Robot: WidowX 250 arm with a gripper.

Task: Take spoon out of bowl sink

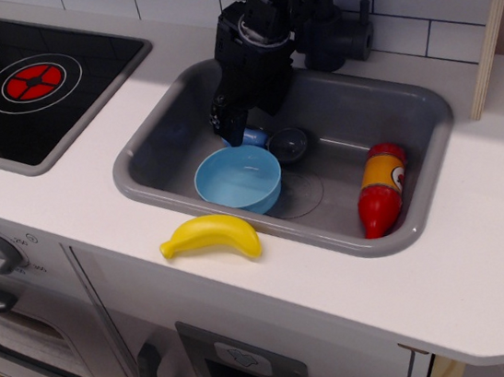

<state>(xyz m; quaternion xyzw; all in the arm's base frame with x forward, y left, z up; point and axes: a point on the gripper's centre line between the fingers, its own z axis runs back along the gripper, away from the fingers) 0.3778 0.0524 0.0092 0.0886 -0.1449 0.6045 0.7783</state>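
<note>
The spoon lies in the grey sink (161, 168), behind the light blue bowl (238, 179) and outside it. Its blue handle (254, 136) points left and its dark grey scoop (290, 143) points right. My black gripper (231, 126) hangs low over the handle's left end, right at the bowl's far rim. I cannot tell whether its fingertips still pinch the handle. The bowl holds nothing.
A red and yellow toy bottle (380, 188) lies at the sink's right side. A yellow banana (210, 236) lies on the white counter in front of the sink. The black stovetop (24, 79) is at the left and a dark faucet (338, 33) stands behind the sink.
</note>
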